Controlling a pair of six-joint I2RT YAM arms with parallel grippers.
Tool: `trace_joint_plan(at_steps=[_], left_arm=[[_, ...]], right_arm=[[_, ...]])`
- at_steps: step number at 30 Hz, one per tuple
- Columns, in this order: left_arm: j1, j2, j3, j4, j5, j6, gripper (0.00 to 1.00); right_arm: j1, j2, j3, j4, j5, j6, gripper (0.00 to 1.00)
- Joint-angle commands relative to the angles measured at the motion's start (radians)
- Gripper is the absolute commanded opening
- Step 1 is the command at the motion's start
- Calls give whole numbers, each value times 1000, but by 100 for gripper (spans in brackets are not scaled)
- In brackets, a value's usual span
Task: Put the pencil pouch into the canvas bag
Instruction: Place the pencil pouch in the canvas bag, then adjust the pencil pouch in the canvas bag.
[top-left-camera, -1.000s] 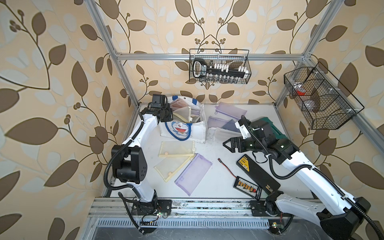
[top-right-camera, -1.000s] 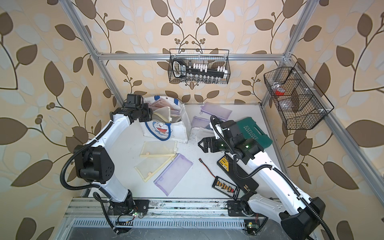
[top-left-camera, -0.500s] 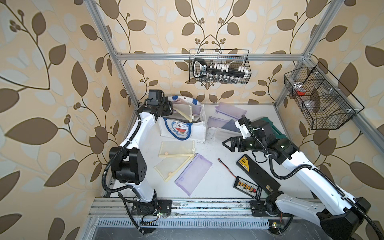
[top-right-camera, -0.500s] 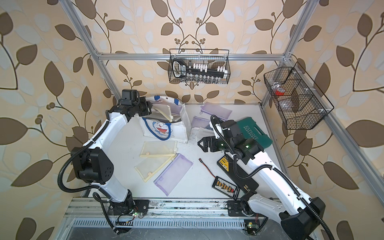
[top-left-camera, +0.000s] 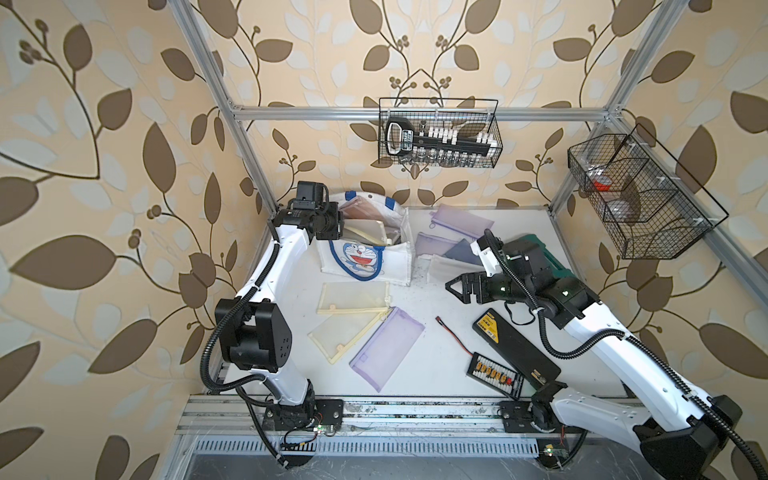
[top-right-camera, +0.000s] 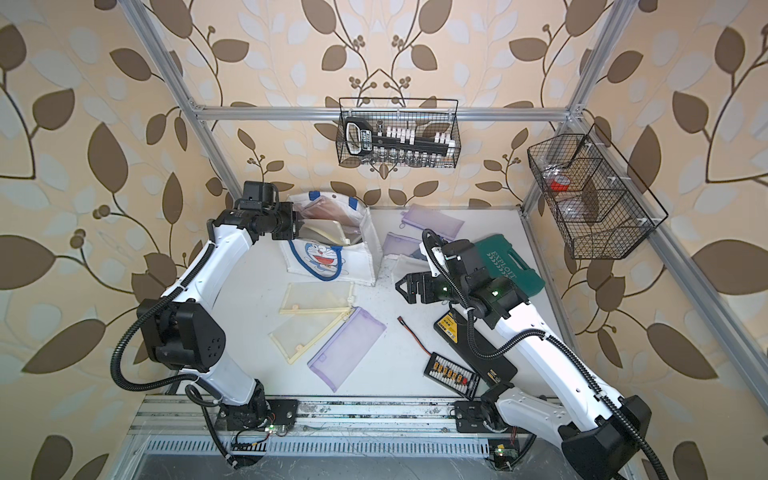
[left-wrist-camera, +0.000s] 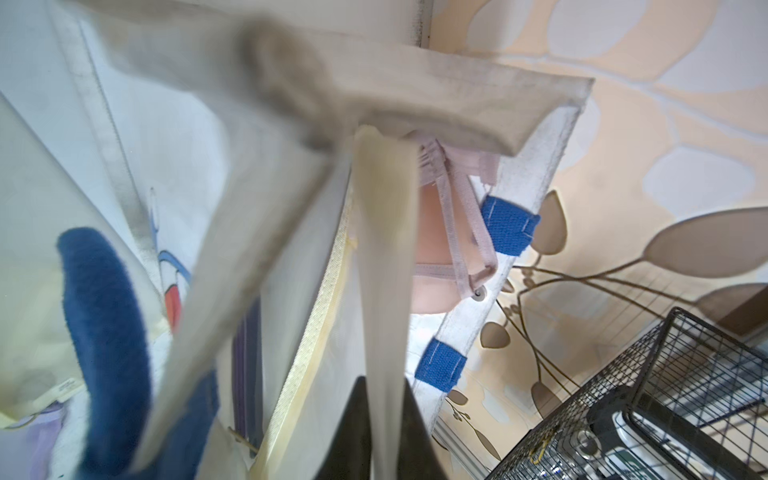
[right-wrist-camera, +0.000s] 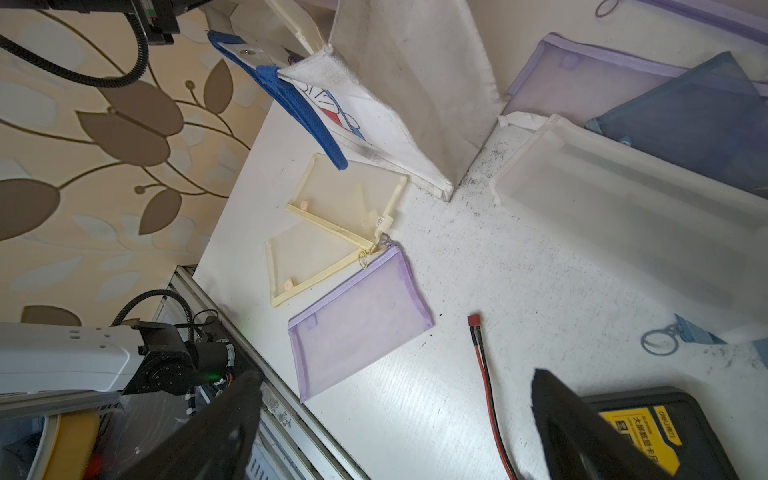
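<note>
The white canvas bag (top-left-camera: 365, 266) (top-right-camera: 332, 270) with the blue cat face stands at the back left of the table, mouth up. A cream-yellow pencil pouch (top-left-camera: 368, 230) (top-right-camera: 328, 232) lies tilted inside its mouth. My left gripper (top-left-camera: 340, 224) (top-right-camera: 296, 226) is at the bag's left rim. In the left wrist view the gripper (left-wrist-camera: 384, 382) is shut on a cream strip, the pouch's edge (left-wrist-camera: 384, 270), with the bag's back wall (left-wrist-camera: 536, 137) beyond. My right gripper (top-left-camera: 457, 286) (right-wrist-camera: 395, 374) hangs open and empty over the table, right of the bag (right-wrist-camera: 415, 83).
Two yellow pouches (top-left-camera: 353, 297) and a purple one (top-left-camera: 386, 349) lie in front of the bag. More purple, blue and clear pouches (top-left-camera: 461, 218) lie behind the right arm. A green tool case (top-right-camera: 509, 262), a black charger (top-left-camera: 515, 345) and a red-black wire (top-left-camera: 455, 338) sit at the right.
My left gripper has moved only a little and is still at the bag's left rim. The right arm has not moved.
</note>
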Motion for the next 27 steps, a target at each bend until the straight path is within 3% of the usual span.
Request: trace_joint_plan(at_steps=[1, 6, 9, 16, 21, 27], left_arm=[[16, -55, 62, -120, -5, 175, 23], [17, -33, 133, -219, 34, 294, 35], [17, -26, 136, -239, 66, 329, 37], [2, -27, 83, -226, 118, 331, 28], [-57, -28, 83, -232, 102, 288, 0], [-146, -44, 72, -250, -23, 161, 0]], right_arm=[[-2, -19, -12, 19, -19, 4, 99], [-3, -16, -15, 27, -28, 7, 99], [-3, -18, -17, 29, -32, 8, 99], [-5, -27, -24, 27, -32, 4, 99], [-7, -25, -25, 31, -33, 5, 99], [-10, -26, -24, 35, -32, 5, 99]])
